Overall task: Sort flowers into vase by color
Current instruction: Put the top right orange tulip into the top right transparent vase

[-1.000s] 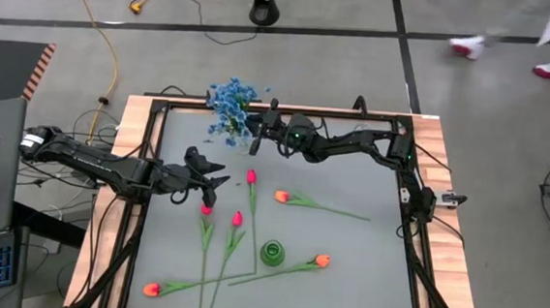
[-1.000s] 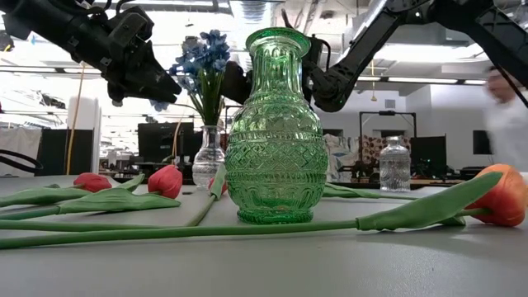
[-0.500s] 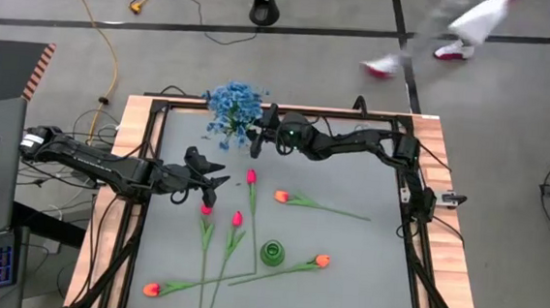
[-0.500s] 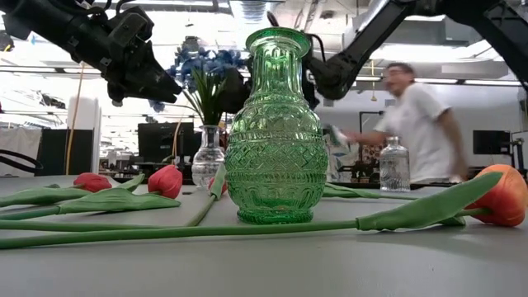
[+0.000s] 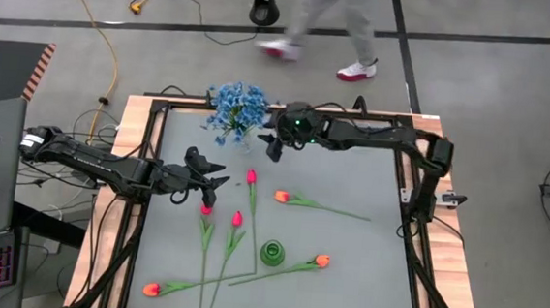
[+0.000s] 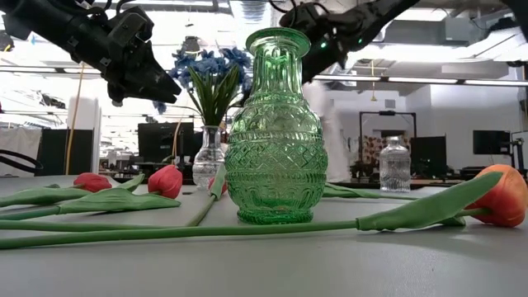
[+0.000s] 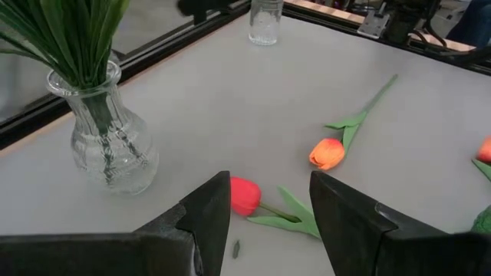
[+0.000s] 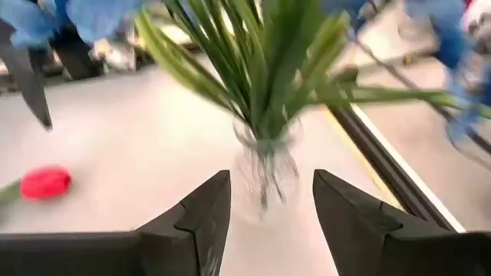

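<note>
The right end effector (image 5: 273, 150) hangs above the counter (image 5: 365, 257), fingers spread and gripping nothing. Just ahead of it stands a clear glass vase (image 8: 265, 172) holding the blue flowers (image 5: 237, 106). The left end effector (image 5: 217, 181) hovers with fingers spread, empty. Directly below and ahead of it lie a pink-red tulip (image 7: 245, 196) and an orange tulip (image 7: 327, 152). A green vase (image 5: 273, 253) stands well apart from both end effectors, among other tulips lying loose.

Bright even light, backlit low view, right wrist view blurred, prob. motion.
</note>
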Tool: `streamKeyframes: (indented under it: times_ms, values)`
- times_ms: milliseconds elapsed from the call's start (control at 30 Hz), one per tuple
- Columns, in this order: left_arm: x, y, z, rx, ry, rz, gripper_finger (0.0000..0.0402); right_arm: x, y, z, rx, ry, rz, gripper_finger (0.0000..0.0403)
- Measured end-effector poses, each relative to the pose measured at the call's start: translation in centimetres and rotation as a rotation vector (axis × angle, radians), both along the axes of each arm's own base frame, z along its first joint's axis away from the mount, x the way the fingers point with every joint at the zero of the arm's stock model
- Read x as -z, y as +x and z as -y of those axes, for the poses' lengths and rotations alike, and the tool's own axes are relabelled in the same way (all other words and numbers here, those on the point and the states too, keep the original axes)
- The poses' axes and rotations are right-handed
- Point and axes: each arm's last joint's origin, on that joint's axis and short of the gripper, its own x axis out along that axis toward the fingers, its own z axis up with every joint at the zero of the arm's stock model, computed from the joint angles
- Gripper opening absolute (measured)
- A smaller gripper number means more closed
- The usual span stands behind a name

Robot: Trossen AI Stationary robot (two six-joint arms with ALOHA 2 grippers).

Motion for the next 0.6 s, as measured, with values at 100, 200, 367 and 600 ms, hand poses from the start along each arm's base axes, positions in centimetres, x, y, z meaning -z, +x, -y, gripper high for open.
streamKeyframes:
  times_ms: [100,200,367,600]
  values:
    - [0.0,0.0,0.0,0.000,0.000,0.000,0.0167,-1.0,-1.2,-0.2,0.006,0.017,-0.047,0.0207]
    - [0.0,0.0,0.0,0.001,0.000,-0.001,0.0167,-1.9,-2.4,-0.8,0.001,0.039,-0.111,0.0204]
    - [0.0,0.0,0.0,0.011,0.002,-0.004,0.0167,-2.6,-4.3,-3.1,-0.038,0.089,-0.261,0.0201]
    - [0.0,0.0,0.0,0.018,-0.002,-0.005,0.0167,-1.3,-5.9,-7.2,-0.082,0.216,-0.524,0.0201]
